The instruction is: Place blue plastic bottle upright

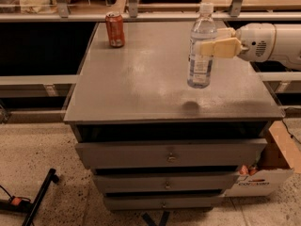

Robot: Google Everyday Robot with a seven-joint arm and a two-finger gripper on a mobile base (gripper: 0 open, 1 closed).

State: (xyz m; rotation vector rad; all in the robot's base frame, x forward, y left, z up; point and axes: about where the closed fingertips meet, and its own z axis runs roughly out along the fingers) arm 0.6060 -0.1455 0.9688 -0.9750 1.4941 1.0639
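The blue plastic bottle [201,68] is held close to upright, white cap uppermost, over the right half of the worktop [141,79]. Its base is raised clear of the surface, and a dark shadow is cast on the worktop below it. The bottle is gripped around its upper body by the hand [209,41], which is reached in from the right edge of the view with its pale yellow fingers [225,47] clamped on either side. Whether liquid is contained in the bottle cannot be told.

A red-orange soda can [114,29] is stood upright near the far left corner of the worktop, well apart from the bottle, and nothing is set between the two.

Three drawers [169,154] are stacked under the worktop; their contents are hidden. A cardboard box [270,173] is placed on the floor just beside the cabinet's right side, its contents not made out. A black tool [40,197] is laid on the floor at lower left.
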